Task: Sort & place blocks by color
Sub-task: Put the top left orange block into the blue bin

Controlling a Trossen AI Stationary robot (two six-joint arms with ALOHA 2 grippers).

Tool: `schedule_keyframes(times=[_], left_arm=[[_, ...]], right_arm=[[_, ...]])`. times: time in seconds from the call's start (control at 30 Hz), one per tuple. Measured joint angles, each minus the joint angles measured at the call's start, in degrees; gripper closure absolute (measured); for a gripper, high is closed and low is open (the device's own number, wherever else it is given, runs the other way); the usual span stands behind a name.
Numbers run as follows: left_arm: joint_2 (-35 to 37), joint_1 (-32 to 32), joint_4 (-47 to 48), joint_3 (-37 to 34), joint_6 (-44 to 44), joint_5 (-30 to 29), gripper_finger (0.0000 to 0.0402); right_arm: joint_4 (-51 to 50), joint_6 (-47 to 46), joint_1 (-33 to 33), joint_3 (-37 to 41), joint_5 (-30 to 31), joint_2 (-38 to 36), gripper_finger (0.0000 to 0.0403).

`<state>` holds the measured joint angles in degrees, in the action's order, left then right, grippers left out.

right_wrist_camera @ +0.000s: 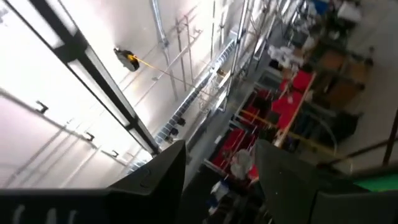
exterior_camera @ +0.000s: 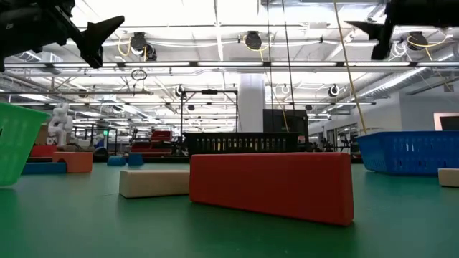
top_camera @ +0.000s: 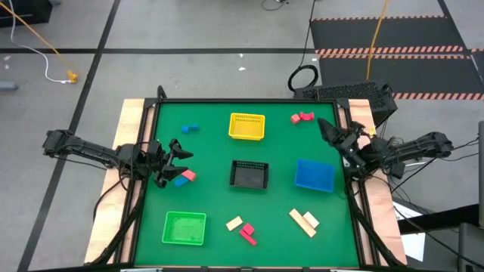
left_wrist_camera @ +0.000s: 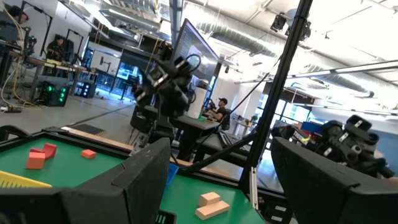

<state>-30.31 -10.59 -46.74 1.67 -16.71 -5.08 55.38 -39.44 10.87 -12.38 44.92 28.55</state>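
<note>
Blocks (top_camera: 242, 229), small red, blue, tan pieces, lie scattered; left hand (top_camera: 181, 156) and right hand (top_camera: 330, 131) gape empty.

Four mesh baskets (top_camera: 249, 174) sit spread over the table (top_camera: 212, 204); blocks (top_camera: 305, 221) lie outside them, near the corners and the left edge.

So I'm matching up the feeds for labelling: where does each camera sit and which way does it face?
High: overhead, straight down on green table, both arms.
Low: table height, level past red block; left gripper above.
Left wrist: across the table past its own fingers.
Right wrist: tilted up at the ceiling, own fingers.
High and low share the blue basket.
</note>
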Motion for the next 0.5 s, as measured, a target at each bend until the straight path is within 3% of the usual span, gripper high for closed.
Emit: schedule_keyframes(times=[0.17, 0.5], left_arm=[[-0.04, 0.01, 0.00, -0.01, 0.02, 0.01, 0.0123], [-0.04, 0.01, -0.01, -0.01, 0.01, 0.01, 0.0123]], right_arm=[[-0.40, 7.98, -0.02, -5.07, 0.01, 2.15, 0.0220], [-2.29, 15.66, -2.24, -15.01, -0.11, 14.10, 0.0220]])
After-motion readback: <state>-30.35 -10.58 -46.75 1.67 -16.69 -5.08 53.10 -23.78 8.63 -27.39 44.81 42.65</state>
